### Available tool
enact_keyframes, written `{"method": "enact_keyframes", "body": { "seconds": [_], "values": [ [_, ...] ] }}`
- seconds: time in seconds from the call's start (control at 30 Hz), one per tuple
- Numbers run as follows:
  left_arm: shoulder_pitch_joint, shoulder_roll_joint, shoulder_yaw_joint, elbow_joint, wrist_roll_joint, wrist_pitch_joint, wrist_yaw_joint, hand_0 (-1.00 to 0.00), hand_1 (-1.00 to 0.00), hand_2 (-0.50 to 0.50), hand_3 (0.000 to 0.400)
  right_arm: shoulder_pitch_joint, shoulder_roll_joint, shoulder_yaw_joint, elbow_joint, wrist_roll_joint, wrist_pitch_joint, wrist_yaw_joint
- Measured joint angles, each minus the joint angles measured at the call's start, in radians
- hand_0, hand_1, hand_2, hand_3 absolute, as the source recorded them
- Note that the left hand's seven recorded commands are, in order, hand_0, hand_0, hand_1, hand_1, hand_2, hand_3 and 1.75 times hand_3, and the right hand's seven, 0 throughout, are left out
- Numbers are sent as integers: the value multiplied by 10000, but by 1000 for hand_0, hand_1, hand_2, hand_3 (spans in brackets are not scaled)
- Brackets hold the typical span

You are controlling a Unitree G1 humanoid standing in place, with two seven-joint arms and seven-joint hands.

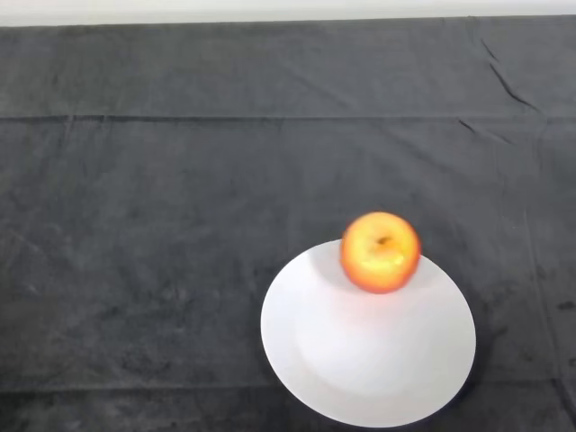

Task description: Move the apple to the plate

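Observation:
A red and yellow apple (380,252) sits at the far edge of a white round plate (360,360), stem side up. It overlaps the plate's back rim, just right of the middle of the table. The plate lies on the dark cloth near the front edge.
The dark cloth (144,225) covers the whole table, with folds running across it at the back and a few creases at the far right. The table's far edge (288,23) runs along the top of the view.

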Motion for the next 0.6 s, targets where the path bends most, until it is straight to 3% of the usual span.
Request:
{"method": "enact_keyframes", "body": {
  "seconds": [0.6],
  "values": [
    [8,-14,202,0,-6,-251,426,0,0,0,0,0,0,-3,0,0,0,0]
  ]
}}
